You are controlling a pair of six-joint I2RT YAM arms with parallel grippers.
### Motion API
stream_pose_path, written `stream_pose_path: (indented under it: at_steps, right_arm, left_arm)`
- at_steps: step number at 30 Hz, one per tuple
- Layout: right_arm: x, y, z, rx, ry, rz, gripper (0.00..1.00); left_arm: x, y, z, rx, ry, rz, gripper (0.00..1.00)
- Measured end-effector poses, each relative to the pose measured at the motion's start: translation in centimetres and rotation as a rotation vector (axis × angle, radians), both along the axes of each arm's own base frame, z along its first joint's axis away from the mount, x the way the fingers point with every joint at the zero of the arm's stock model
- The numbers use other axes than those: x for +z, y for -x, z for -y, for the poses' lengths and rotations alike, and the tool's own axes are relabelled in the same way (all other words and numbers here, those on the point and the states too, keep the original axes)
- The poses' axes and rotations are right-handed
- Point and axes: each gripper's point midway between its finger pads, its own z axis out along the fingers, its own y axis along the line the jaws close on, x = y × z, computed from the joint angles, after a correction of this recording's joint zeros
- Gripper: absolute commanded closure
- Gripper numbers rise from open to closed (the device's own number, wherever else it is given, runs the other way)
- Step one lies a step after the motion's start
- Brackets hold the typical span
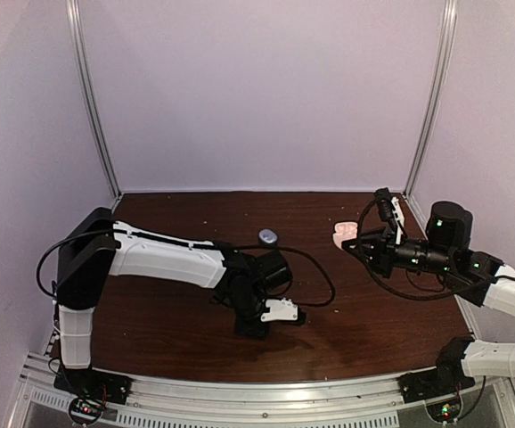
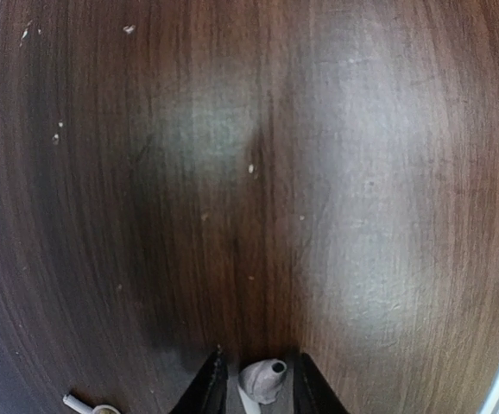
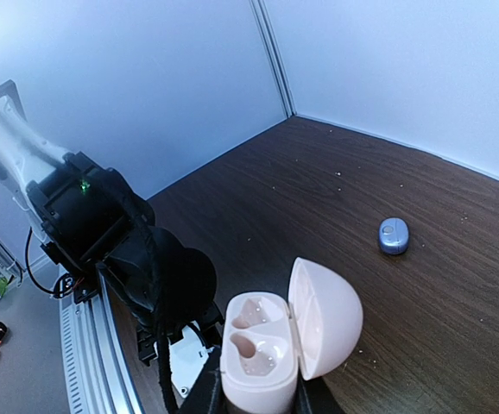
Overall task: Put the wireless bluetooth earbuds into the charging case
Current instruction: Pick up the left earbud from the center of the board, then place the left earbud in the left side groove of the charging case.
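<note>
The left gripper (image 2: 258,390) is open around a white earbud (image 2: 263,377) on the counter (image 2: 249,172), and the right gripper (image 3: 258,401) grips the open pink case (image 3: 271,341).

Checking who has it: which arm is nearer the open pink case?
Right. Its end effector grips the pink case; the left end effector, open around an earbud, is across the table, well apart.

Likely robot lab enclosure: white panel walls (image 1: 266,89), aluminium mounting rail (image 1: 266,392).
</note>
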Motion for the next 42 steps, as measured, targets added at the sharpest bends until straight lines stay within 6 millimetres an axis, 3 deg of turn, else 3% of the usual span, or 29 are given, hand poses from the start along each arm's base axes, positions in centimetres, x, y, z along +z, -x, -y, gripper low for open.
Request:
stream_pose_path:
  at_steps: [4, 20, 24, 26, 28, 35, 38, 42]
  right_arm:
    - [0.0, 0.0, 0.0, 0.000, 0.000, 0.000, 1.00]
    - [-0.1, 0.0, 0.0, 0.001, 0.003, -0.002, 1.00]
    - [-0.1, 0.0, 0.0, 0.001, 0.003, -0.002, 1.00]
    - [-0.1, -0.1, 0.0, 0.000, 0.003, -0.002, 1.00]
    - [-0.2, -0.1, 0.0, 0.000, 0.003, -0.003, 1.00]
    - [-1.0, -1.1, -0.7, -0.003, 0.016, -0.034, 1.00]
    - [-0.9, -1.7, -1.2, -0.002, 0.014, -0.040, 1.00]
    - [-0.1, -2.6, -1.9, -0.002, -0.013, -0.037, 1.00]
  left_arm:
    - [-0.3, -0.1, -0.1, 0.002, -0.009, 0.003, 0.72]
    - [0.1, -0.4, -0.2, 0.038, -0.018, 0.005, 0.90]
    - [1.4, -1.3, 0.3, 0.111, 0.045, -0.027, 0.90]
    - [3.1, -2.6, 0.5, 0.173, 0.109, -0.041, 0.90]
    - [6.0, -4.8, 0.7, 0.252, 0.212, -0.049, 0.90]
    - [20.7, -12.0, -0.2, 0.495, 0.679, 0.000, 0.87]
    - [25.7, -12.3, -0.7, 0.512, 0.850, 0.013, 0.87]
    - [30.0, -11.1, -1.0, 0.492, 0.997, 0.024, 0.87]
